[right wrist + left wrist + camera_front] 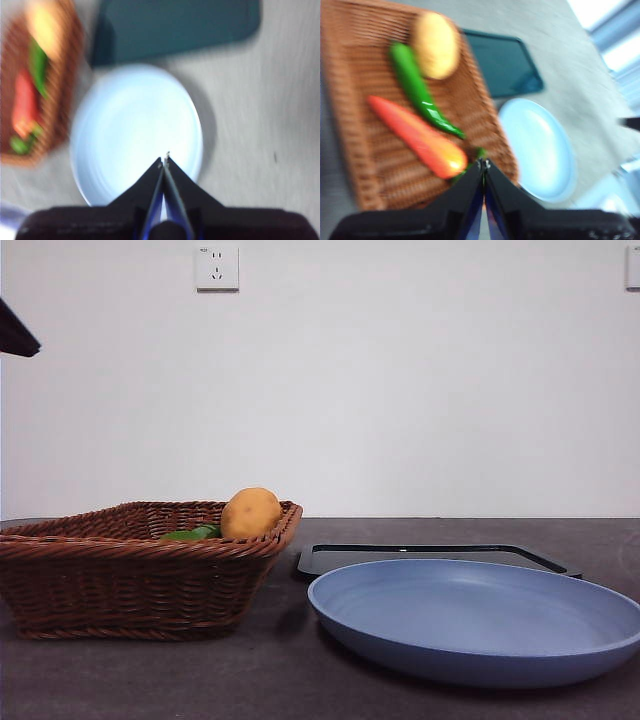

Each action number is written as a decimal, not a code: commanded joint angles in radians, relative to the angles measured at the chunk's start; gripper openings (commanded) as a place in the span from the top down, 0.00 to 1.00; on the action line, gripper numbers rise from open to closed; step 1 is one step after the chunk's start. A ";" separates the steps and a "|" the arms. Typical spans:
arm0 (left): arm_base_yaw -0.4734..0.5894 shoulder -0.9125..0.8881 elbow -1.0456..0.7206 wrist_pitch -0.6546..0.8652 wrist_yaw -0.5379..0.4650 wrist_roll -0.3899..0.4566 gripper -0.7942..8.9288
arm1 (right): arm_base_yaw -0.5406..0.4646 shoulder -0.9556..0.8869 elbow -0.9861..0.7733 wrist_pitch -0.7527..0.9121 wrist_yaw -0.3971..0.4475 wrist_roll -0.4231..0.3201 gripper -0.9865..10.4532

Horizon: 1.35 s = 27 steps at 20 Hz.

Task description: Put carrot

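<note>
Both grippers are held above the table with jaws pressed together and nothing between them: the left gripper (484, 162) is seen over the near rim of the wicker basket (130, 585), the right gripper (165, 156) over the blue plate (480, 625). Open tabletop (290, 680) is seen in front of basket and plate, and a dark tray (430, 555) lies flat behind the plate. Only a black tip is shown at the front view's top-left corner. Both wrist views are blurred, so fine detail is lost. From the front, the carrot is hidden by the basket wall; only the yellow-orange lump (251, 513) and a bit of the green pepper (192, 534) are seen above the rim. The carrot (417, 136) is seen lying in the basket beside the pepper, its leafy end nearest the left gripper's tips, untouched.
</note>
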<state>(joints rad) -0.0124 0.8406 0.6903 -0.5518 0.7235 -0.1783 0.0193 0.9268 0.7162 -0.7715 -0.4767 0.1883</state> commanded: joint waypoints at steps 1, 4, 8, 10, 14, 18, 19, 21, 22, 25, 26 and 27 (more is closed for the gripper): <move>-0.009 0.011 0.012 0.011 0.013 0.025 0.87 | 0.002 0.083 0.011 -0.014 -0.004 -0.033 0.83; -0.013 0.011 0.012 0.011 0.010 0.021 0.65 | 0.004 0.196 0.011 -0.014 -0.003 -0.032 0.71; -0.014 0.011 0.012 0.010 0.013 0.017 0.63 | 0.045 0.329 0.011 0.054 0.011 -0.024 0.69; -0.014 0.011 0.012 0.005 0.013 0.018 0.63 | 0.073 0.387 0.011 0.102 0.012 0.002 0.69; -0.014 0.011 0.012 0.003 0.013 0.018 0.63 | 0.109 0.472 0.011 0.189 0.011 0.042 0.69; -0.014 0.011 0.012 0.003 0.012 0.018 0.63 | 0.131 0.529 0.011 0.239 0.011 0.064 0.78; -0.014 0.011 0.012 0.003 0.012 0.018 0.63 | 0.135 0.543 0.011 0.248 0.012 0.067 0.79; -0.014 0.011 0.012 0.003 0.011 0.018 0.63 | 0.135 0.568 0.011 0.249 0.015 0.067 0.85; -0.014 0.011 0.012 0.002 0.011 0.017 0.63 | 0.135 0.574 0.011 0.248 0.015 0.067 0.88; -0.016 0.011 0.012 0.003 0.014 -0.014 0.57 | 0.134 0.565 0.011 0.235 0.011 0.067 0.91; -0.021 0.011 0.012 -0.001 0.013 -0.014 0.54 | 0.133 0.553 0.011 0.216 0.011 0.066 0.91; -0.029 0.012 0.012 -0.005 0.013 -0.019 0.54 | 0.132 0.533 0.011 0.191 0.011 0.066 0.91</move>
<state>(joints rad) -0.0376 0.8455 0.6903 -0.5583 0.7284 -0.1902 0.1501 1.4548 0.7162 -0.5732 -0.4725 0.2527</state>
